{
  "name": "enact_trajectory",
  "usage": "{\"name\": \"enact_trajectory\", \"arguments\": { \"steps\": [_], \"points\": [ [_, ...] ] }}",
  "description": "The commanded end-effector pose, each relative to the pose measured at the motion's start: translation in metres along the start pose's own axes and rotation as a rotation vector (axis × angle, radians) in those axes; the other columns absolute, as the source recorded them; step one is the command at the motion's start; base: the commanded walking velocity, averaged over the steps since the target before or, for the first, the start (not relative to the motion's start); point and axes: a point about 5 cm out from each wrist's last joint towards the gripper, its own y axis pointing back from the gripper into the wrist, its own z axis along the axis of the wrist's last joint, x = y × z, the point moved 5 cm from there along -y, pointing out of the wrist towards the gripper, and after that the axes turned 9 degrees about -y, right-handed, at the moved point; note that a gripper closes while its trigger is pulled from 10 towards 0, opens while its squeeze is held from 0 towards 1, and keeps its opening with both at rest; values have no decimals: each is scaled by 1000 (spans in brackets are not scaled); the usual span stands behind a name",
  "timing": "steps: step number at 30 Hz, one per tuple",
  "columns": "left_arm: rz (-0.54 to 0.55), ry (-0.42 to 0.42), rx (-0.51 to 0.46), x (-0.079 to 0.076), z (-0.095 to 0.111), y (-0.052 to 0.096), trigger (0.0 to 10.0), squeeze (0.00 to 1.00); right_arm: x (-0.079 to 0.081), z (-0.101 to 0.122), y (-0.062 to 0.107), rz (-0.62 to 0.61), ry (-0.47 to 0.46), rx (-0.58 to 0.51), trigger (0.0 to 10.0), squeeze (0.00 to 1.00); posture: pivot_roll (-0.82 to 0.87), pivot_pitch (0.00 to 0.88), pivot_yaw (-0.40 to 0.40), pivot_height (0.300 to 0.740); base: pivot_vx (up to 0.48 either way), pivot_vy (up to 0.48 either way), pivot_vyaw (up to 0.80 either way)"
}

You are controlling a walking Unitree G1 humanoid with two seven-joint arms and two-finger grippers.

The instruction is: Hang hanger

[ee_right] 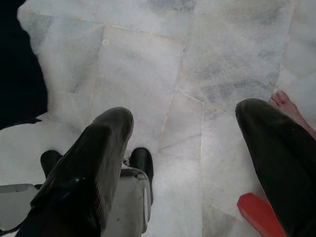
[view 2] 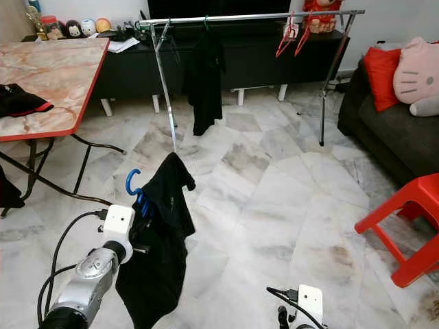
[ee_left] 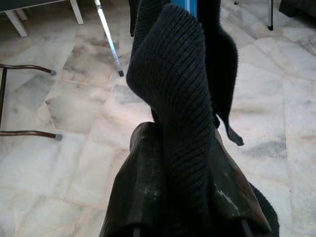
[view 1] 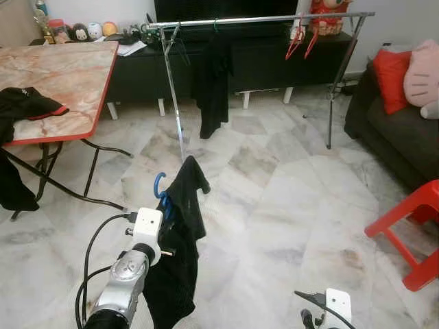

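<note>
Left eye view has my left gripper (view 1: 167, 218) clamped on the blue hanger (view 1: 159, 186), black garment (view 1: 180, 240) draped off it, raised toward the far rail (view 1: 260, 19) (well apart), while my right gripper (ee_right: 182, 143) hangs spread, holding nothing.

We stand in the living room of a home. Pale marble tiles cover the floor (view 1: 288, 199). At twelve o'clock a metal clothes rail (view 1: 260, 19) on thin legs carries a black garment (view 1: 214, 82) and red hangers (view 1: 302, 40); behind it runs a long dark cabinet (view 1: 260, 65) topped with small toy figures (view 1: 88, 31). At ten o'clock we see a folding table (view 1: 62, 75) with a marble-patterned top and red edge. At two o'clock sits a dark sofa (view 1: 398, 133) with a red cushion (view 1: 391, 75), and at four o'clock a red plastic stool (view 1: 411, 226).
</note>
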Motion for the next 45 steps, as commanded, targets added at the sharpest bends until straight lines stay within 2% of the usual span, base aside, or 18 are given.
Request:
{"name": "enact_trajectory", "arguments": {
  "steps": [1, 6, 14, 34, 39, 45],
  "points": [
    [9, 9, -40, 2, 12, -2, 10000, 0, -5, -7, 1, -6, 1, 24, 10000, 0, -123, 0, -13, 740, 281, 0, 0],
    [-30, 26, -36, -11, 13, -5, 10000, 0, -3, -16, 3, 15, -4, 50, 10000, 0, -129, 0, -13, 740, 291, 0, 0],
    [-48, 31, -43, -13, 16, -7, 10000, 0, -2, -27, 4, 28, -10, 80, 10000, 0, -128, 0, -11, 740, 310, 0, 0],
    [-77, 33, -51, -18, 23, -12, 10000, 0, 6, -22, 3, 53, -1, 74, 10000, 0, -125, 0, 3, 740, 343, 0, 0],
    [-67, 31, -53, -13, 25, -13, 10000, 0, 10, -12, 1, 64, -6, 52, 10000, 0, -116, 0, 0, 740, 353, 0, 0],
    [-16, 31, -32, 2, 17, -9, 10000, 0, 11, -4, -1, 59, -11, 35, 10000, 0, -101, 0, -8, 740, 356, 0, 0]
  ]
}}
